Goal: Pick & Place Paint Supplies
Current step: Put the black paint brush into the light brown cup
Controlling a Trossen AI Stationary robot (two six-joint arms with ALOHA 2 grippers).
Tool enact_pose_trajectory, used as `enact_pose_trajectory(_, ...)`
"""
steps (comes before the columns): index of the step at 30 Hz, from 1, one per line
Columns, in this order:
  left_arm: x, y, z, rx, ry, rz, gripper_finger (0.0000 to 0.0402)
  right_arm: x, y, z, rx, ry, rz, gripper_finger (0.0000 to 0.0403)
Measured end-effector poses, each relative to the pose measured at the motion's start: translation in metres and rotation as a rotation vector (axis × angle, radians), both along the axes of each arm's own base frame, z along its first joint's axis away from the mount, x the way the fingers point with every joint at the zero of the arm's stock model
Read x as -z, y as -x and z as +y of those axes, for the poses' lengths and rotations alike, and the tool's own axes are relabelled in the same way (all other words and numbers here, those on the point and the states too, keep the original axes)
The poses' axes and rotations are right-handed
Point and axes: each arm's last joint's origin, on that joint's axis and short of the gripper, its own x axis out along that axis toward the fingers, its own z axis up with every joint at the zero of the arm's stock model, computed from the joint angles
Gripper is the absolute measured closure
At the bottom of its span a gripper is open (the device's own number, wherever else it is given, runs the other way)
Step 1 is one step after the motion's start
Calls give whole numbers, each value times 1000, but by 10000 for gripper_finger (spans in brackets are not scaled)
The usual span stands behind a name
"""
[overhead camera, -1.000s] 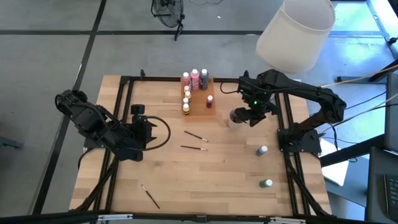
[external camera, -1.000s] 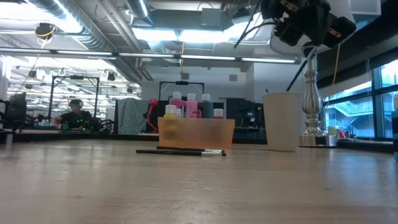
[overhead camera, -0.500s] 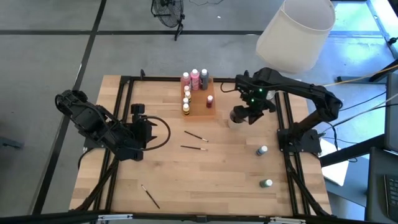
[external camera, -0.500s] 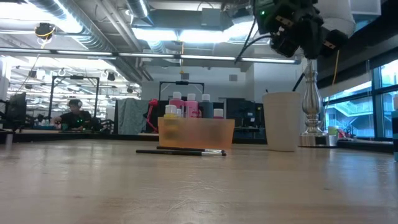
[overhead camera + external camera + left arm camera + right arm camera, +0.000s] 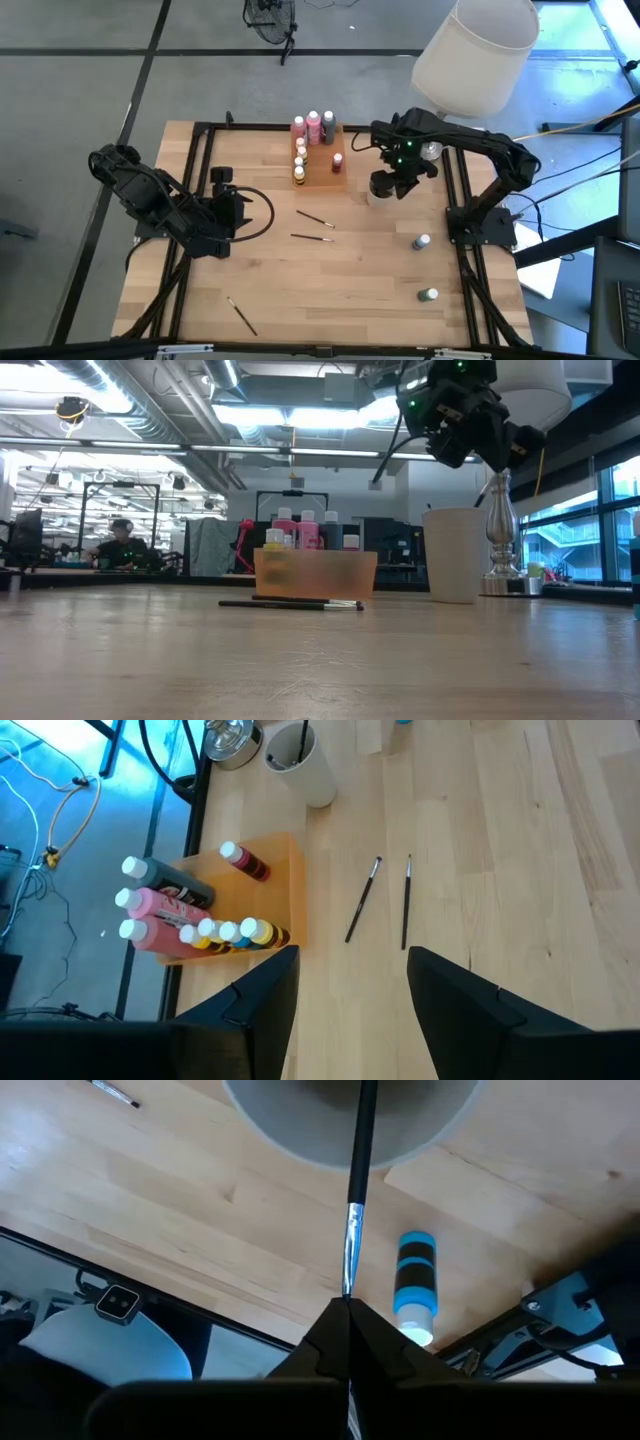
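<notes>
My right gripper is shut on a thin dark-handled paintbrush and hangs over the small white cup, which stands at the table's right. Several paint bottles stand in the orange tray at the far middle. Two brushes lie mid-table and a third lies near the front edge. Two more bottles stand at the right. My left gripper waits open at the table's left. My right gripper pinches the brush at its metal-ferrule end between its two shut fingers. The fingers come from above, slanting down, in line with the brush. The dark handle hangs below them into the cup's mouth; whether it touches the cup I cannot tell.
A white lampshade stands over the back right corner, its metal stand just behind the cup. Black frame rails run along the table's sides. Bare wood lies in the near middle.
My right gripper has gone down and a little toward the table's left, coming over the cup with the brush still held. My left arm has kept still.
</notes>
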Motion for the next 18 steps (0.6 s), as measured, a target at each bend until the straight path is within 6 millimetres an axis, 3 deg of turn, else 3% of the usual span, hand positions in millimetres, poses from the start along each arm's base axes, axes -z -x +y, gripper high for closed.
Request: enact_pose_trajectory(18,0,0,0,-1,-17,-6,217,1,4,-18,35,19,-49,403)
